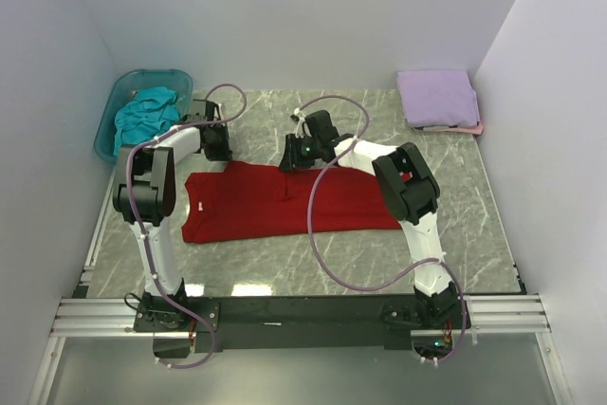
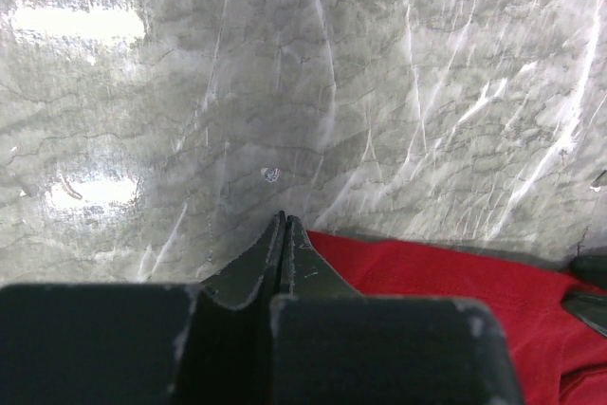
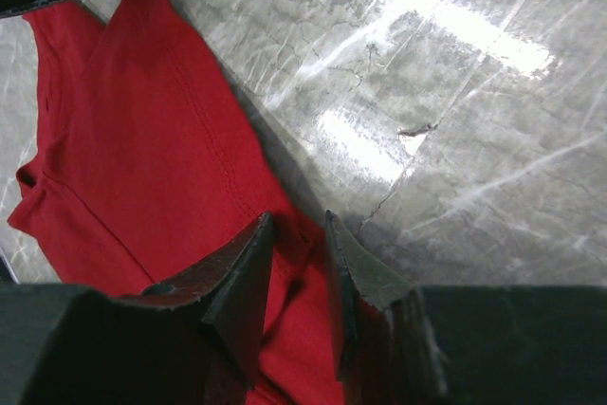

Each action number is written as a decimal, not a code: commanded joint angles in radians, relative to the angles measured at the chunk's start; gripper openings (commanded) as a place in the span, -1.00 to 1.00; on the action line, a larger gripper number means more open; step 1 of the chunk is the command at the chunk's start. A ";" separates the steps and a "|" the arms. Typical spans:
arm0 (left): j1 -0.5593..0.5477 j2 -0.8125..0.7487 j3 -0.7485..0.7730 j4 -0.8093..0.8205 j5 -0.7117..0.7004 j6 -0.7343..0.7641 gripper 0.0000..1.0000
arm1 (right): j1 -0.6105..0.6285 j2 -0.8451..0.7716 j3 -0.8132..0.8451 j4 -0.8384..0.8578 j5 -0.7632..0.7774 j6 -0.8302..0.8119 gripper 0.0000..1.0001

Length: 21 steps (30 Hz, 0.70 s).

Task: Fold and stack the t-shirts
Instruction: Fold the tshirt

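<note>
**Fold and stack, midway.** Your red shirt (image 1: pixel 285 204) lies at mid tabletop (image 1: pixel 455 220), partly folded into a long narrow strip. At the far right corner the lavender shirt (image 1: pixel 436 94) sits folded on the pink shirt (image 1: pixel 471 129), of which only an edge shows; judge two of four done. The teal shirt (image 1: pixel 144 116) is bunched in the tub (image 1: pixel 152 75), far left. Your left hand (image 2: pixel 283 225) is clenched at the red shirt's far edge; no cloth shows between its fingers, so a grasp cannot be confirmed. Your right hand (image 3: pixel 296 230) has its fingers apart astride that edge, cloth in the gap, not visibly clamped. Left to do: fold and stack red, then teal.
</note>
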<state>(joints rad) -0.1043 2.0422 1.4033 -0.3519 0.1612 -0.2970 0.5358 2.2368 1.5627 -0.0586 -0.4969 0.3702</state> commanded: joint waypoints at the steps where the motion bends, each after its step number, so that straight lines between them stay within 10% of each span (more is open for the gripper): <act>1: -0.008 0.036 0.002 -0.021 -0.011 0.019 -0.99 | -0.004 0.029 0.011 0.042 -0.037 0.018 -0.30; 13: -0.003 -0.079 -0.038 0.042 -0.012 0.015 -0.99 | -0.004 -0.020 -0.004 0.037 -0.022 -0.034 -1.00; 21: 0.009 -0.132 -0.056 0.063 -0.009 -0.001 -0.99 | -0.002 -0.060 -0.010 0.029 -0.008 -0.073 -1.00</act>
<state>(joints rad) -0.1013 1.9839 1.3560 -0.3321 0.1570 -0.3004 0.5358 2.2570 1.5627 -0.0448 -0.5167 0.3355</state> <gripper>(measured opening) 0.014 0.010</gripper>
